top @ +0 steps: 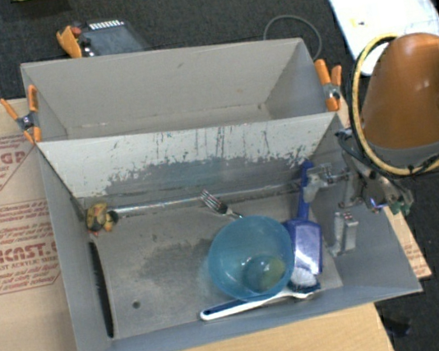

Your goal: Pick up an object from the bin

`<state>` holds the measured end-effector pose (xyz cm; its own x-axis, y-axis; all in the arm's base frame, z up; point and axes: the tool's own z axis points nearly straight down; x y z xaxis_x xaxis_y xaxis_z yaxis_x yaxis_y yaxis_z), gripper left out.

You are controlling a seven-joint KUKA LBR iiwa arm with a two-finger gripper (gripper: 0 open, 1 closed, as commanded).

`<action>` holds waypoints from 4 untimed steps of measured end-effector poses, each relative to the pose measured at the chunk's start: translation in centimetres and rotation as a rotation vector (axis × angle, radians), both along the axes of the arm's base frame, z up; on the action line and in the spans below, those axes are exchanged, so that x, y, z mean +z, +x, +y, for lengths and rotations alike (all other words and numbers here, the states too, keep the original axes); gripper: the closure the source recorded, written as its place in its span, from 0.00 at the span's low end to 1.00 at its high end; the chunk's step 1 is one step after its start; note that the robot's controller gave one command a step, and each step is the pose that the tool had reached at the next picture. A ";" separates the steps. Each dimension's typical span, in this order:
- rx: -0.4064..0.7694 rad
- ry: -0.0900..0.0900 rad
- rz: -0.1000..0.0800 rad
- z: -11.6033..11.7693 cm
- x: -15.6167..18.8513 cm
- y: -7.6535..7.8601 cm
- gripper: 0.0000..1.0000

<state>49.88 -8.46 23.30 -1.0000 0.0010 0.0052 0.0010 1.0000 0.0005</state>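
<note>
Inspection of the grey metal bin [171, 87], viewed from above. The arm [406, 97], under its orange cover and ringed with cables, enters over the bin's right rim. Its jaws are low inside the bin, close against the right wall and about midway between back and front. Whether the jaws are spread or pressed together cannot be told, nor whether anything sits between them. The nearest thing to the jaws is a blue-handled item [306, 248] with a flat lilac-blue body and a white lower end. It lies in the right front part of the floor, just left of the jaws, with its handle running up toward the back wall. Its left edge is touching or overlapping a translucent blue bowl [231, 253], which stands upright, mouth up, in the front centre. A pale greenish round shape shows at the bowl's bottom; whether it is a separate thing cannot be told. A white-handled utensil [250, 305] lies flat along the front wall, directly below the bowl, with its head toward the right under the lilac-blue item. A metal fork [218, 205] lies just behind the bowl, tines toward the back left. Well apart from these, a small yellow-brown thing [98, 218] sits in the back left corner, and a black rod [100, 286] lies along the left wall.
</note>
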 end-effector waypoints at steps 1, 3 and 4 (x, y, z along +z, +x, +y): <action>0.001 -0.001 -0.007 0.0 0.3 0.2 0.00; 0.553 -0.001 -0.010 -1.1 -6.4 0.8 0.00; 0.814 0.005 -0.003 -1.3 -10.4 0.7 0.00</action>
